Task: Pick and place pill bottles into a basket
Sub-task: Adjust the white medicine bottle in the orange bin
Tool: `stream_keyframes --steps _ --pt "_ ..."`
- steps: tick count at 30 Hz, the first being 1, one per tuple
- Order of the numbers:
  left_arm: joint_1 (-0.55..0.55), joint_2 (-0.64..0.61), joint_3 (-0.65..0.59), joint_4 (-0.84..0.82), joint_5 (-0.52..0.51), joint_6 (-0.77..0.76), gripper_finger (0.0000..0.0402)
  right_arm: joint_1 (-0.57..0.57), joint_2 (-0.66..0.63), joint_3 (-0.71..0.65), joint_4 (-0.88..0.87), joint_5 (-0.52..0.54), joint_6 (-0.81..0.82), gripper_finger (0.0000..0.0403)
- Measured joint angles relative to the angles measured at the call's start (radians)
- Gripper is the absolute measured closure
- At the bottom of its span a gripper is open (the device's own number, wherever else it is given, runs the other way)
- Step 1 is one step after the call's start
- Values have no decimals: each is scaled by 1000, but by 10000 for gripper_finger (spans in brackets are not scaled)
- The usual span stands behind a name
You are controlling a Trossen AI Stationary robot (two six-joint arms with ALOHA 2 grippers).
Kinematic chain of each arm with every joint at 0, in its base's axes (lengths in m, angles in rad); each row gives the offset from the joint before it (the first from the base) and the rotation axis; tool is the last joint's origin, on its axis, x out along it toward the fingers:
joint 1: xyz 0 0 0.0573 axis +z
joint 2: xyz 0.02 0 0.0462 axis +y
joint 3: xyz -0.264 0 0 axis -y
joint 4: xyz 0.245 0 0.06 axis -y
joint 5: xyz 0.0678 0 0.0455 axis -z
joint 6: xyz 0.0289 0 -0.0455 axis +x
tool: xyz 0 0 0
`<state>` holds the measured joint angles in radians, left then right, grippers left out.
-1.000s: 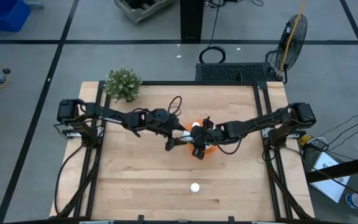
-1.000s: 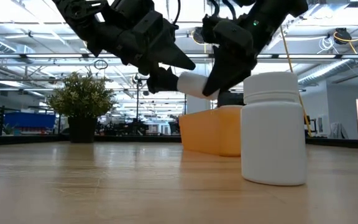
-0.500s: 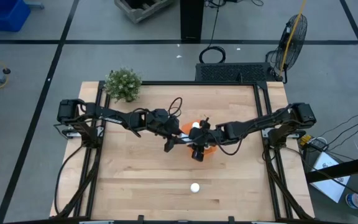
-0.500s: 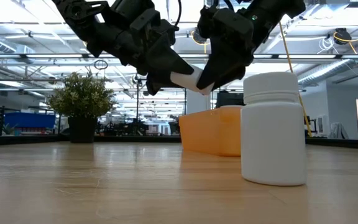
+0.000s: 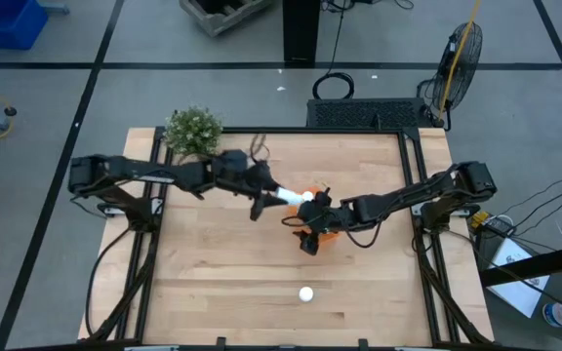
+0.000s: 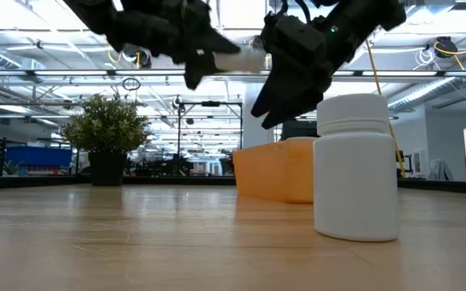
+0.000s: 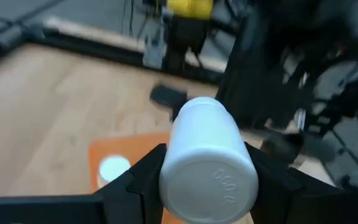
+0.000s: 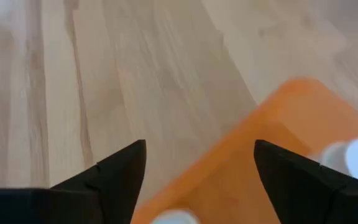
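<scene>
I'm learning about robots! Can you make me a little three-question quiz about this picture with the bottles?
1. True or false: the left gripper holds a pill bottle.
2. Which gripper is open and empty? A) left B) right
3. Fill in: one lone bottle stands on the ____, outside the basket.

Key: 1 true. 2 B, the right gripper, above the basket. 3 table.

Smooth matt white plastic bottle, pale grained wood surface under it, glossy orange plastic basket behind it, matt black gripper
</scene>
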<state>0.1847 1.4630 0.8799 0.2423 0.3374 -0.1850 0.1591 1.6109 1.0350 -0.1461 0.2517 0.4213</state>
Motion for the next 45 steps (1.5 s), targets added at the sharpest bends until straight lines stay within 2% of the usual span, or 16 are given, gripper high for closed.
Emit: stream_keyframes --steps 7,11,14,17,31,34,39,42,45 --pt "7 -124 -5 -25 2 -5 228 -17 -37 -177 514 2 -79 153" --pt "-22 -128 -4 -18 -7 0 228 -39 -78 -303 856 -3 -102 155" --pt "-42 -127 -5 -22 -33 3 228 -60 -87 -386 1093 -45 -92 151" --pt "-58 -127 -5 -24 -74 7 228 -82 -86 -429 1238 -97 -60 148" --pt "-96 -126 -5 -2 -110 26 228 -101 -78 -389 1299 -180 -90 156" --pt "-96 -126 -5 -1 -110 27 228 -101 -78 -389 1294 -176 -92 179" --pt "-96 -126 -5 -2 -115 29 228 -102 -78 -389 1294 -181 -91 254" --pt "-96 -127 -5 -5 -117 29 228 -103 -78 -389 1294 -187 -91 257" --pt "-96 -127 -5 -6 -122 29 184 -103 -78 -389 1290 -195 -93 257"
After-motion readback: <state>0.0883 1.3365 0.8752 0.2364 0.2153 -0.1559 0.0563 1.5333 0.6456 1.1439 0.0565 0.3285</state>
